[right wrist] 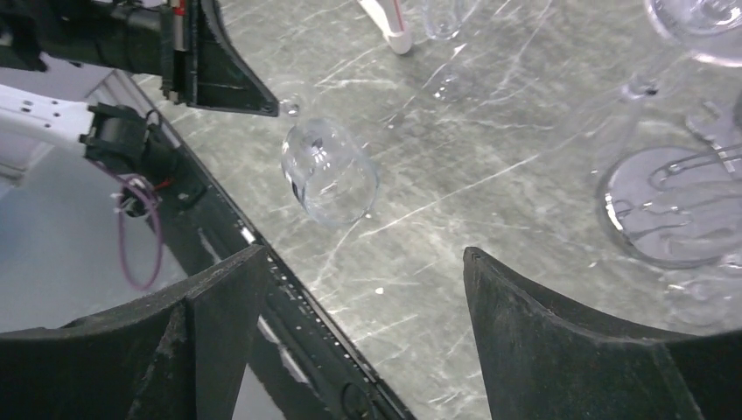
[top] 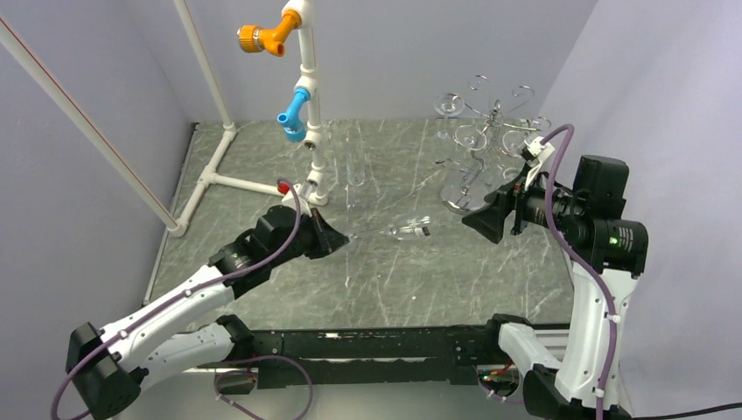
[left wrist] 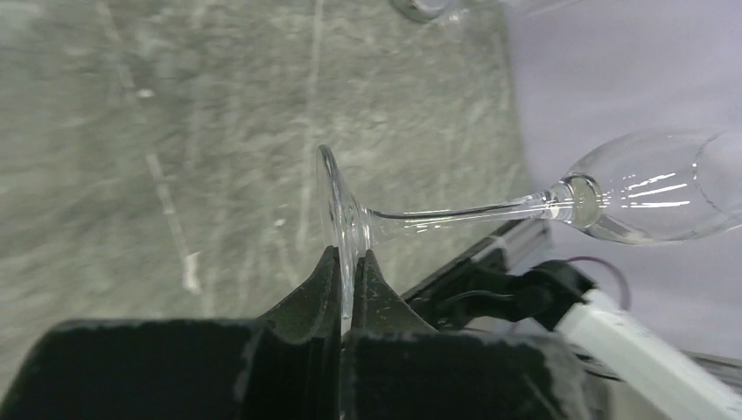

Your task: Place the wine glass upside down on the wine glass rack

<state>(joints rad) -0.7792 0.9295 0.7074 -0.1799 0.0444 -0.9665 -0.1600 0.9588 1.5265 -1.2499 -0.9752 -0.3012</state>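
Left wrist view: the left gripper (left wrist: 347, 255) is clamped tight on the wine glass (left wrist: 643, 197) by the edge of its foot. The glass juts out sideways, stem roughly level, above the table (left wrist: 175, 131). The right gripper (right wrist: 363, 254) has its jaws spread wide and holds nothing, with the bowl just ahead of it. The wine glass rack (top: 466, 188) stands at the table's far right, apart from the held glass.

Lab test cell: plain walls (top: 420, 52), stone-look table (top: 394, 280) (white pipe frame (top: 307, 57) behind), mounting rail (top: 367, 346).
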